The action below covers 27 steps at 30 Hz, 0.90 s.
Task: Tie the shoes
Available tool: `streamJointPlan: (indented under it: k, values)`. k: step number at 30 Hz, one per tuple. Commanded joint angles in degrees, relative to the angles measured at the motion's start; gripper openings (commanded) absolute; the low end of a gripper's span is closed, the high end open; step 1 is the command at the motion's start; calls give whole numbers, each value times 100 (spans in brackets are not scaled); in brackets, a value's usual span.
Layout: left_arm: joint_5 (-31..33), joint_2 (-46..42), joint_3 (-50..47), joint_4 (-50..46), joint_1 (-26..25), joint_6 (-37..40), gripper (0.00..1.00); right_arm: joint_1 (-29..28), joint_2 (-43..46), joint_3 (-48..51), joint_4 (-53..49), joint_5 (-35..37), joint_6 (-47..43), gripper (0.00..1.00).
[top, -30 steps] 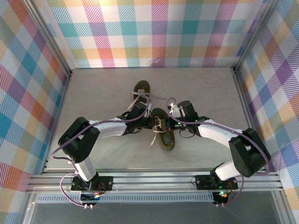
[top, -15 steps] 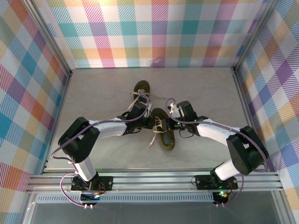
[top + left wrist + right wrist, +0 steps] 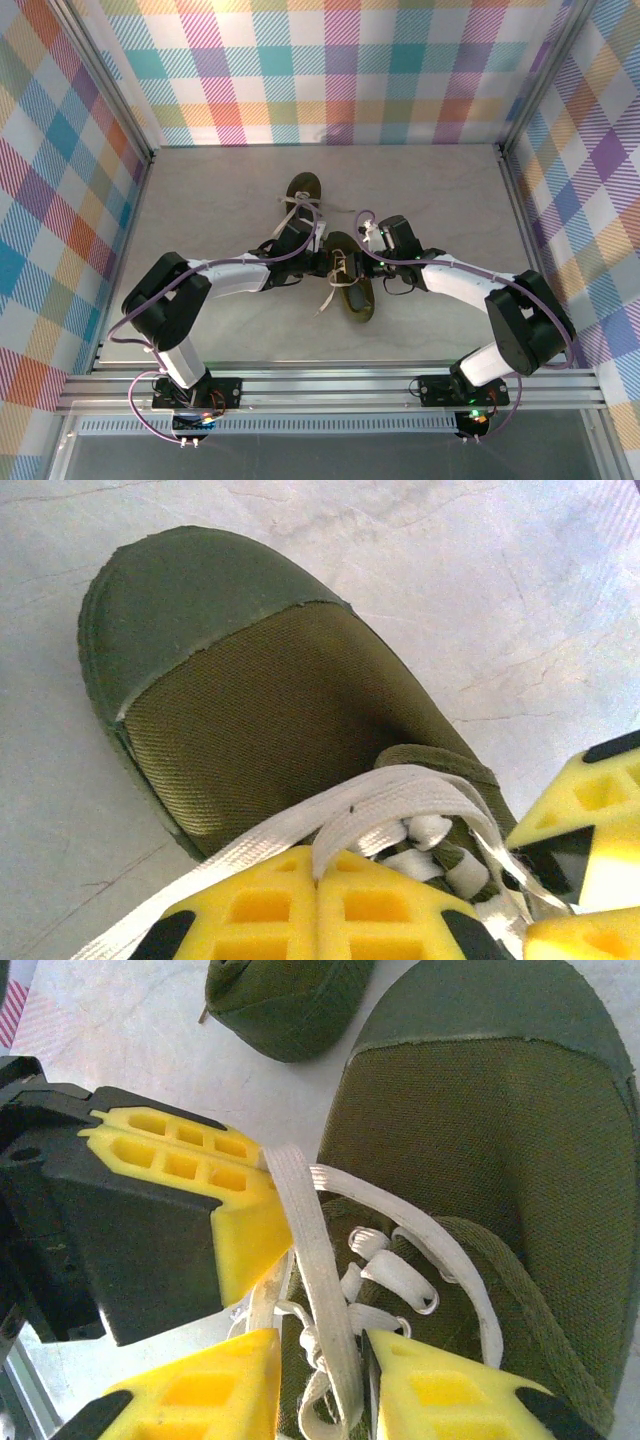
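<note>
Between the two grippers: near shoe on the table, its laced part right at both sets of yellow fingertips.
Near shoe, long axis: runs from the back wall toward the arm bases, leaning slightly; the toe is the far end.
Toe from the hands: ahead and left of the left gripper, ahead and right of the right gripper.
Left gripper: closed tight, pinching a loop of lace at its tips.
Right gripper: fingers partly apart, a flat strand of lace running up between them; I cannot tell whether they press it.
Far shoe: just beyond the left gripper, long axis also back-to-front, its loose laces trailing toward that arm.
</note>
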<state>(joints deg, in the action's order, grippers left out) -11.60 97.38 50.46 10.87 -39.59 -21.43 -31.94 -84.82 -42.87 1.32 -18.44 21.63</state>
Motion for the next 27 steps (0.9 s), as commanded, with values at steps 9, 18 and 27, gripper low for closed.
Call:
streamJointPlan:
  k: [9, 18, 27]
  values:
    - [-159, -333, -124, 266, 39, 45, 0, -39, 195, -107, 152, 117, -183, 17]
    - [-111, -361, -207, 249, 44, 43, 0, -100, 377, -62, 8, 778, -490, 3]
    - [-435, -411, -426, 343, 22, 95, 0, -507, 295, -202, -133, 1954, -1306, 0]
